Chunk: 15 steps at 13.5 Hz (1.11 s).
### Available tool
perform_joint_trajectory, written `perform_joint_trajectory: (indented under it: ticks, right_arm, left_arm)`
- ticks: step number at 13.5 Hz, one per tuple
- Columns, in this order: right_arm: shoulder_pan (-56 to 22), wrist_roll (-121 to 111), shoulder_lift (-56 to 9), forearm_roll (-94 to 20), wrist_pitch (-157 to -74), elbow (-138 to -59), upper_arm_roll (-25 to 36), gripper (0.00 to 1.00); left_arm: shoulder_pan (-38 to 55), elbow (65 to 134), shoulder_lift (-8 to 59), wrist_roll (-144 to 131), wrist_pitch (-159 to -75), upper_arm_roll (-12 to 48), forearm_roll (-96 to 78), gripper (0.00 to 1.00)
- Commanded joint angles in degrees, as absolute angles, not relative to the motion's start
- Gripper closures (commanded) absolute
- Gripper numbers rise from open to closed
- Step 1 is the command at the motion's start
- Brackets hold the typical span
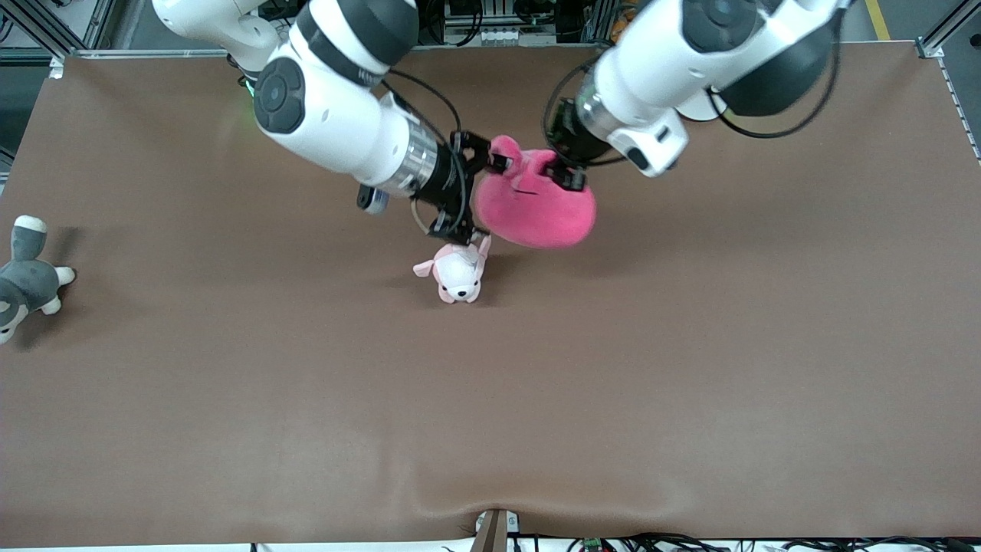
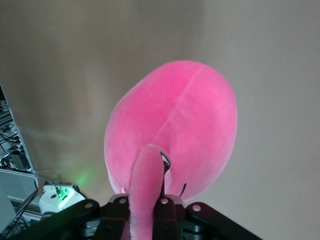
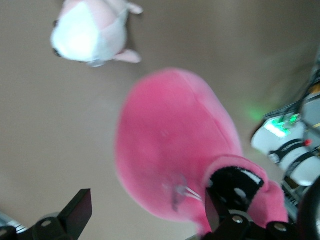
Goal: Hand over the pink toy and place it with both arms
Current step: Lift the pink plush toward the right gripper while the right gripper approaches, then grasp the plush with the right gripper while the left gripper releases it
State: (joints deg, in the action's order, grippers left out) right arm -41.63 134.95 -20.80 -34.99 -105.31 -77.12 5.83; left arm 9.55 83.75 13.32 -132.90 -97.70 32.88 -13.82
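The pink toy [image 1: 536, 207] hangs over the middle of the brown tabletop [image 1: 690, 345], the left gripper [image 1: 565, 172] clenched on one of its stalks. The right gripper [image 1: 471, 188] is at the toy's side, fingers [image 3: 231, 190] spread wide around its other stalk, apparently touching it. Just below sits a pale puppy plush [image 1: 457, 274]; a grey-and-white plush [image 1: 27, 276] lies at the right arm's end. No readable writing shows.

White arms [image 1: 337, 123], black joint bands, black cables, black claws
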Motion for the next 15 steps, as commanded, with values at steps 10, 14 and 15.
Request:
perform_joint_trajectory:
  ticks: [10, 14, 15]
  right_arm:
    - [-39.29, 135.26, -20.83, -35.24, -86.22, -70.58, 6.15, 0.0]
    - [-39.11, 135.26, -20.74, -36.38, -83.95, -70.58, 6.33, 0.0]
    - [-39.29, 135.52, -20.66, -36.39, -83.07, -70.49, 6.24, 0.0]
  left_arm:
    - [13.01, 81.65, 15.38, -142.45, -104.94, 32.96, -14.59, 1.0]
    - [12.83, 81.56, 16.43, -146.24, -105.47, 32.7, -14.59, 1.0]
    - [12.92, 81.56, 16.52, -146.86, -105.99, 32.7, -14.5, 1.0]
